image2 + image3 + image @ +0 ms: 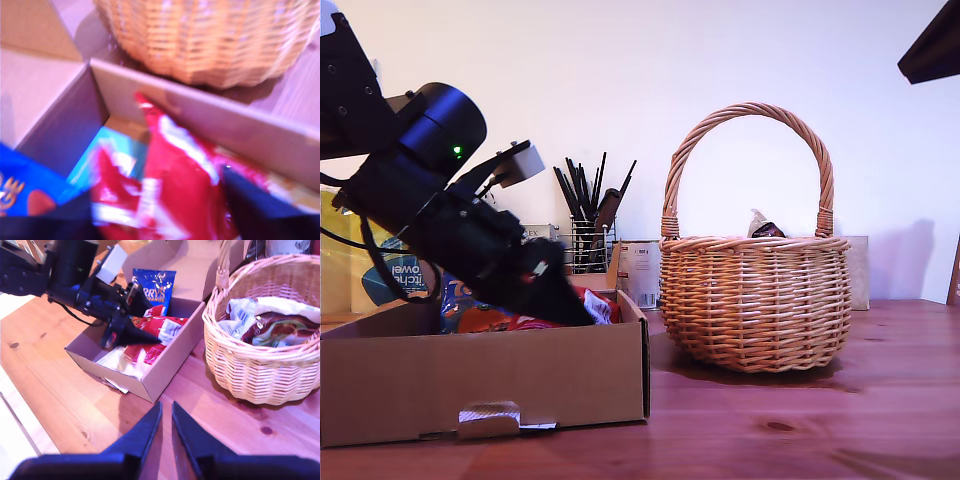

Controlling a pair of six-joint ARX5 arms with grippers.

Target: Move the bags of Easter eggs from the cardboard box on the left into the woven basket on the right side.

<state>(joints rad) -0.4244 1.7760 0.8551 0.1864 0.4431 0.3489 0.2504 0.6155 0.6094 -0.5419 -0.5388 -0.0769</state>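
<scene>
Red egg bag (pixel 170 190) lies in the cardboard box (pixel 520 375), between the spread fingers of my first gripper (pixel 160 220), poised to grasp. My second gripper (pixel 166 427), nearly closed and empty, waits clear of the woven basket (pixel 755 300).

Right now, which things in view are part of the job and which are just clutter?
Job:
- red bag at my first claw
- blue bag
- cardboard box
- woven basket, already holding bags

Clutter:
- wire pot of black utensils
- white carton
- yellow-and-blue towel pack
</scene>
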